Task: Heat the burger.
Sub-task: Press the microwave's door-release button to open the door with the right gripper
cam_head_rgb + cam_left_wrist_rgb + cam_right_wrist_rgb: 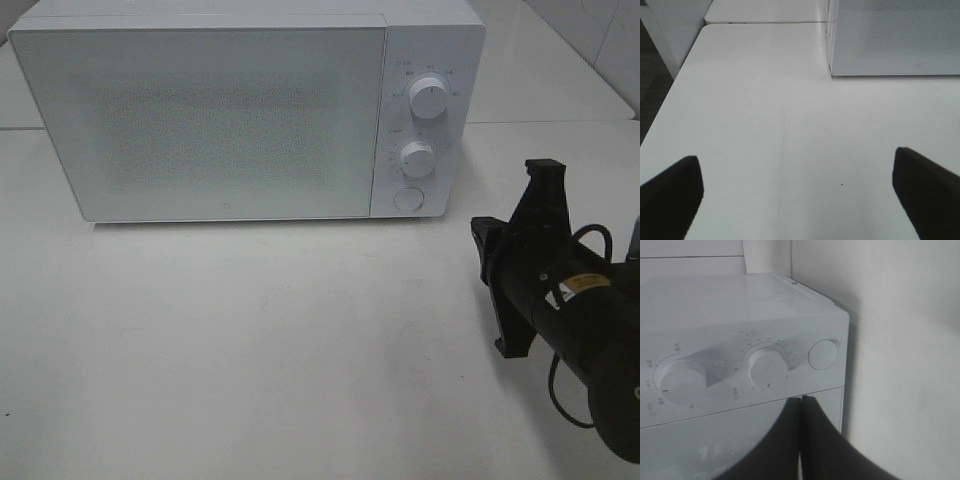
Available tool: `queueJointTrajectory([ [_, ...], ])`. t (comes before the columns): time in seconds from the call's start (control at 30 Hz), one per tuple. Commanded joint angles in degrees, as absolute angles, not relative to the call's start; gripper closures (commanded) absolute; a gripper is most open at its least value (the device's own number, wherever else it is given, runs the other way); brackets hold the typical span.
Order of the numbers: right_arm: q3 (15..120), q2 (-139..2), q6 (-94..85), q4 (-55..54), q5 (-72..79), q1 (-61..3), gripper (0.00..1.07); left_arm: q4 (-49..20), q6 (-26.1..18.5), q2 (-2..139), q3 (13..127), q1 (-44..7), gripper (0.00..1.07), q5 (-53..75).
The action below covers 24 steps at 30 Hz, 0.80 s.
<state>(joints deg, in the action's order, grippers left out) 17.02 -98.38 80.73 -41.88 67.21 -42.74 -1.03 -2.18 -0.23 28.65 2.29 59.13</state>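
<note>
1. The burger is in none of the views. The microwave (200, 110) has its door (210, 115) shut, and the speckled, frosted panel gives no look inside, so I can't tell where the burger sits, which way it faces or how its long axis runs.
2. The left arm is outside the high view. Only its two dark fingertips (670, 195) show from the wrist camera, and both are cut off by the picture's edge.
3. The left gripper (797, 200) is spread wide over the bare white table (250, 350), holding nothing.
4. The right gripper (801, 435) has its fingers pressed together with just a thin seam between them and nothing in the grip.
5. It is rolled onto its side and points at the control panel's two knobs (430, 97) and round button (407, 198). From above it looks clear of the microwave.
</note>
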Motion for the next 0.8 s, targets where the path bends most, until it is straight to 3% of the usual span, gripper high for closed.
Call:
queueJointTrajectory([
  [0.03,18.2,-98.3,79.3,-40.0,66.2,-41.8,1.07,-1.0,-2.1,-1.6,28.5,2.3,0.09,58.9],
  [0.8,33.7,-113.2,81.4,-38.1,61.6,-39.4,1.07,-1.0,-2.1,-1.6,28.5,2.3,0.09,58.9],
])
